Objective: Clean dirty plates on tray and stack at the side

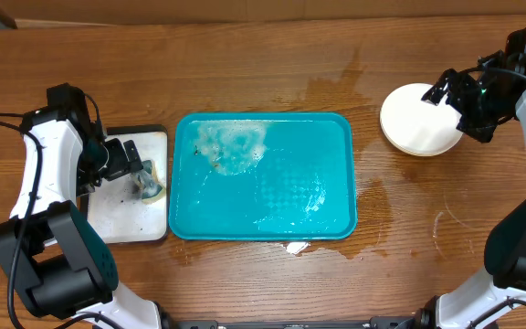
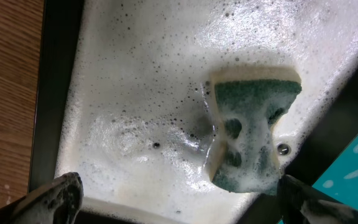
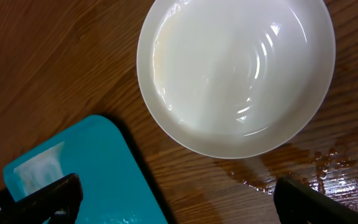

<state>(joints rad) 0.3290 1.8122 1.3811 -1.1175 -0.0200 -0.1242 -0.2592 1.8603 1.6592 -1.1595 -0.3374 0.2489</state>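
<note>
Jaws, left: the left gripper (image 2: 179, 198) stands wide apart. Its two dark fingertips show at the bottom corners of the wrist view, with nothing between them.
Jaws, right: the right gripper (image 3: 179, 194) is also spread wide and holds nothing.
Left arm: it hangs over the small white tray (image 1: 131, 224) at the left of the table (image 1: 245, 64), fingers above the sponge (image 1: 151, 187) and clear of it.
Sponge: it lies green scouring face up in the soapy foam (image 2: 135, 93) on the small tray's floor. A yellow layer shows along one edge and suds cover it. It sits toward the side nearest the teal tray.
Small tray: white floor, black rim, just beside the teal tray's left edge.
Teal tray: the teal tray (image 1: 309, 146) sits mid-table. A patch of foam lies in its far left corner and a film of water across the rest.
Plates: the plates (image 1: 414, 123) rest on the wood to the right of the teal tray, well apart from it. The top one (image 3: 235, 68) is white, wet and glossy. How many lie beneath cannot be told from above.
Right arm: it is poised above the right edge of the plates in the overhead view.
Wet wood: a puddle (image 1: 336, 87) spreads between the teal tray and the plates.
Scrap: a small white scrap (image 1: 297, 247) lies just off the teal tray's near rim.
</note>
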